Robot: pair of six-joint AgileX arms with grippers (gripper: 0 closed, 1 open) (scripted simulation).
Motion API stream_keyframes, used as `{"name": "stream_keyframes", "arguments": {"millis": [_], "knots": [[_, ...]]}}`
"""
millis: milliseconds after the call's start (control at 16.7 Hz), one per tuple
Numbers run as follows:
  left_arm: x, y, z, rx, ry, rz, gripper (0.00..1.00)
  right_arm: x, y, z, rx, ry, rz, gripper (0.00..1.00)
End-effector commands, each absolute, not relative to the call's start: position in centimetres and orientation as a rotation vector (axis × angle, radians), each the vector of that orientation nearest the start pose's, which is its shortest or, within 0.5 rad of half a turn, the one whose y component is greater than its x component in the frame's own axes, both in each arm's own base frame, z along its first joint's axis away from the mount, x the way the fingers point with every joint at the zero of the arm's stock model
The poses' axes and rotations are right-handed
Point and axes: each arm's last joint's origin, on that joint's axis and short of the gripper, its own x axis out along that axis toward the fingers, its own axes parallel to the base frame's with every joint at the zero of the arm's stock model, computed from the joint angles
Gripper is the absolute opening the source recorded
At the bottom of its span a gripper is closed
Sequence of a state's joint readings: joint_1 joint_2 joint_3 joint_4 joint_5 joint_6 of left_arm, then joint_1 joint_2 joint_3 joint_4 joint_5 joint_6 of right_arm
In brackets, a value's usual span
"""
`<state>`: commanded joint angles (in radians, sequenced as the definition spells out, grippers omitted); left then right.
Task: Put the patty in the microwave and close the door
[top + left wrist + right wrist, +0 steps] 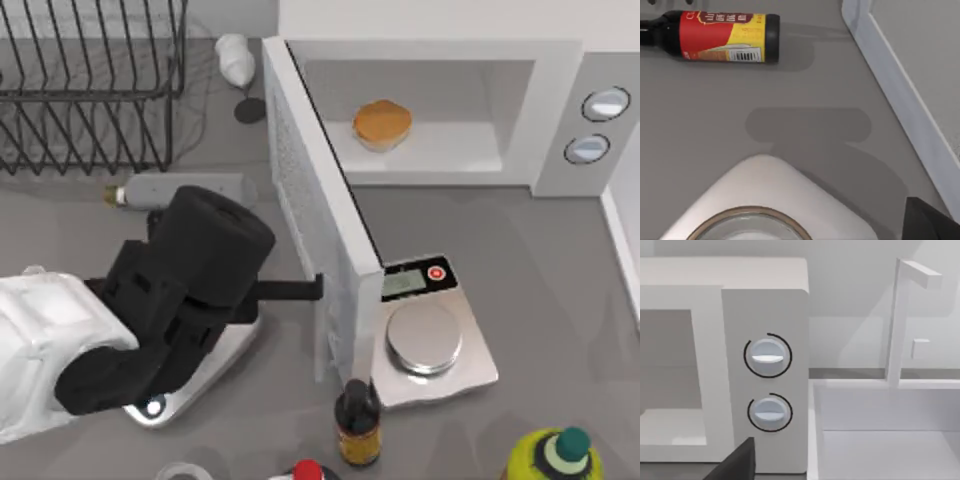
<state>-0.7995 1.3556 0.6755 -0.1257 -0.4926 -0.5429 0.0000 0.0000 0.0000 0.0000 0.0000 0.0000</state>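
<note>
The left gripper is at the outer face of the door, with its dark fingers reaching out to the right and their tips touching the door's white slab near its free edge. Whether the fingers are spread or pressed together, I cannot tell. Behind them the black wrist and the white arm stretch back to the left side of the table.

The door stands open, swung out from the microwave toward the front of the table, and it makes a slanted wall between the left gripper and the oven's cavity. The patty lies inside the microwave, on the pale floor of the cavity, near the back.

Just beside the free edge of the door sits a silver scale with a round plate. A small dark bottle stands in front of it. At the back left there is a wire rack.

In the left wrist view a sauce bottle with a red and yellow label is seen on the grey table.

The right wrist view looks at the two knobs of the microwave.
</note>
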Motion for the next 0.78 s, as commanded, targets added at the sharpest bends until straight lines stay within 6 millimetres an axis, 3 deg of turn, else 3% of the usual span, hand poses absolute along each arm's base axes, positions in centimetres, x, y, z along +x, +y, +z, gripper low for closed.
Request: {"name": "stream_keyframes", "arguments": {"millis": [300, 600, 780], "knots": [[18.9, -22.5, 17.9, -0.042, 0.687, -0.102, 0.0, 10.6, -0.1, 16.0, 0.0, 0.0, 0.0, 1.0], [18.9, -22.7, 17.9, -0.043, 0.687, -0.102, 0.0, 10.6, -0.1, 16.0, 0.0, 0.0, 0.0, 1.0], [19.1, -24.5, 17.9, -0.034, 0.69, -0.093, 0.0, 10.6, -0.1, 16.0, 0.0, 0.0, 0.0, 1.0]]}}
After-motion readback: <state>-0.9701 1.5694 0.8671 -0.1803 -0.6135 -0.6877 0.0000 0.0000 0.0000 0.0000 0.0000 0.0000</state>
